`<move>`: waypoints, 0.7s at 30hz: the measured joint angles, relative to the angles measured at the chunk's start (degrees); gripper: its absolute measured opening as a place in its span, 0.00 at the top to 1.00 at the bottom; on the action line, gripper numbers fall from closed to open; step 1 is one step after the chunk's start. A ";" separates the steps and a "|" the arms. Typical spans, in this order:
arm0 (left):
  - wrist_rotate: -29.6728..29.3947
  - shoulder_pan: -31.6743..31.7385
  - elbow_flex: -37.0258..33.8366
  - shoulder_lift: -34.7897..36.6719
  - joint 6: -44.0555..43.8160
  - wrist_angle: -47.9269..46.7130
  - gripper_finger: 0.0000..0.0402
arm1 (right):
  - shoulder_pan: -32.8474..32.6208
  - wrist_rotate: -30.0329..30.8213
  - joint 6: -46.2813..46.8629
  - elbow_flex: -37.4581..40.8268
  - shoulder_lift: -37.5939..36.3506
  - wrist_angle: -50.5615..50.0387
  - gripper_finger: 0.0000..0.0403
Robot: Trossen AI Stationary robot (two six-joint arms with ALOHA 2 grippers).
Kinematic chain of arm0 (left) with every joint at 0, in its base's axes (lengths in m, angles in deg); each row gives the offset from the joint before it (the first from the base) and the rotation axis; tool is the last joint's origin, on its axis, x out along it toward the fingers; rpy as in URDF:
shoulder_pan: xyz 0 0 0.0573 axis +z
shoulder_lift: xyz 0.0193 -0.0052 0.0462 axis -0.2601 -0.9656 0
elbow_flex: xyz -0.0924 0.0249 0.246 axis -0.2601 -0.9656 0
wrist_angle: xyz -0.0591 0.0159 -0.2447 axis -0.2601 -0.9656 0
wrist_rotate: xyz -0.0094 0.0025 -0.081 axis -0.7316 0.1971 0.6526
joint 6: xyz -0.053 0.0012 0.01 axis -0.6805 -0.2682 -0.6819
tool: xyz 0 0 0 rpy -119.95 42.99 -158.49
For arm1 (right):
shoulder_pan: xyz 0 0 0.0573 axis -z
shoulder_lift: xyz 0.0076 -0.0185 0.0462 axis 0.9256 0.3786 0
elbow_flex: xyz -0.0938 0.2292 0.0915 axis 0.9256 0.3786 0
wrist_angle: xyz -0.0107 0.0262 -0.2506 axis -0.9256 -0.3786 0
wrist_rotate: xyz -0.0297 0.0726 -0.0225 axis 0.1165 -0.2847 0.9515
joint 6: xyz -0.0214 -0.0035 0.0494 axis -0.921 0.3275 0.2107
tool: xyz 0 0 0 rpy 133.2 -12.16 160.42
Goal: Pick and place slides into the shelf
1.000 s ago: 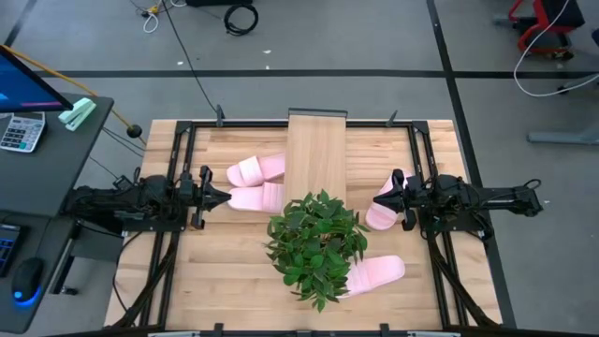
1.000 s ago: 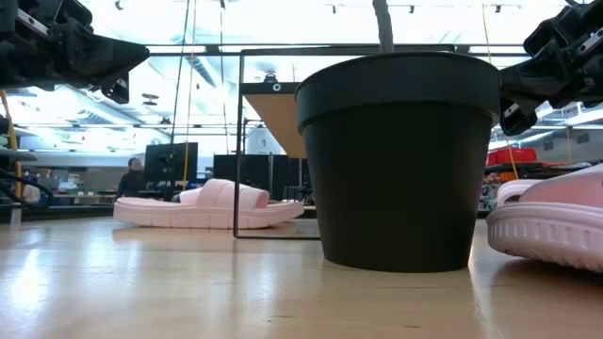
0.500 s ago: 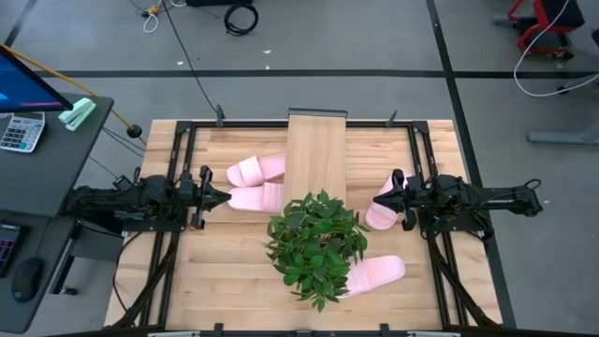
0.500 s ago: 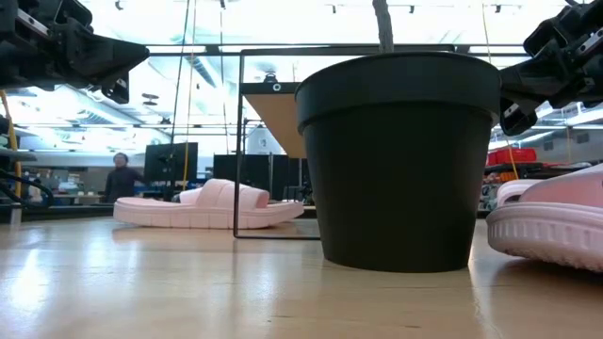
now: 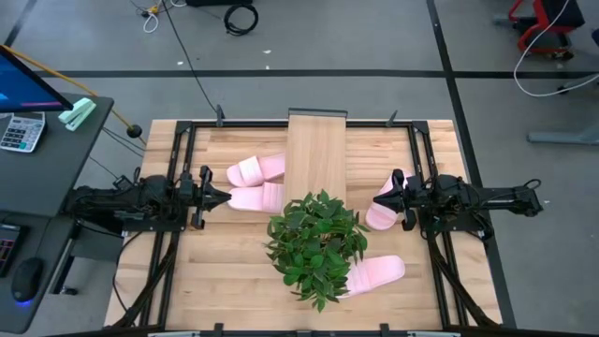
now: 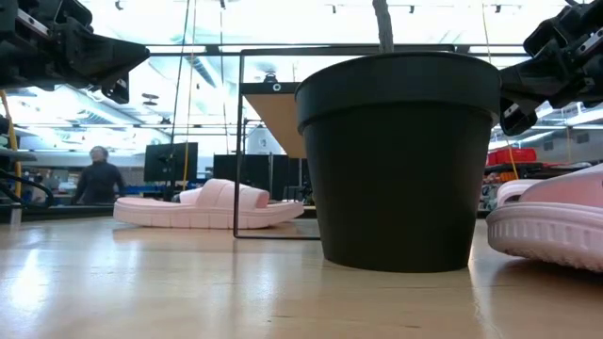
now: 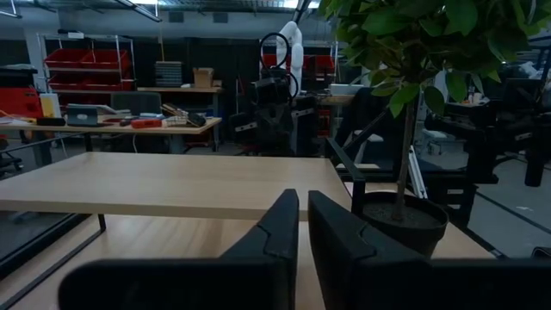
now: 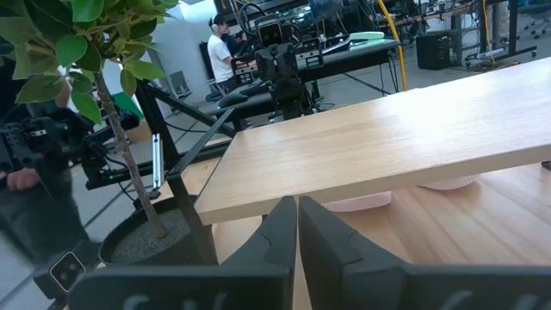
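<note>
The shelf [image 5: 316, 154] is a pale wood plank raised on a thin black frame at the table's middle. Two pink slides [image 5: 256, 169] [image 5: 258, 197] lie side by side to its left, their inner ends under the plank. A third slide [image 5: 382, 215] lies right of the shelf, and another [image 5: 377, 273] rests near the plant. My left gripper [image 5: 227, 195] hovers shut above the left pair. My right gripper [image 5: 380, 198] hovers shut over the third slide. In the low view both grippers hang well above the table.
A potted plant [image 5: 316, 245] in a big black pot [image 6: 400, 160] stands at the shelf's near end, between the arms. A black frame rims the table [image 5: 234, 271]. A desk with a calculator [image 5: 21, 131] sits off to the left. A person [image 6: 97, 177] shows far behind.
Both arms and all the slides have kept still. A person in the room far behind the table has walked across the low view toward its left.
</note>
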 joint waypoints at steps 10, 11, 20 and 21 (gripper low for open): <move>0.01 -0.01 0.00 0.01 0.01 -0.01 0.92 | 0.00 0.01 0.02 -0.01 -0.01 0.01 0.94; 0.00 0.00 0.00 0.01 0.01 -0.01 0.92 | 0.00 0.00 0.02 -0.02 0.00 0.00 0.94; 0.01 0.00 0.00 0.01 0.01 -0.01 0.91 | -0.02 0.00 0.02 -0.02 -0.02 0.00 0.94; 0.01 -0.01 0.00 0.01 0.02 -0.01 0.92 | -0.01 0.00 0.02 -0.02 0.00 0.02 0.94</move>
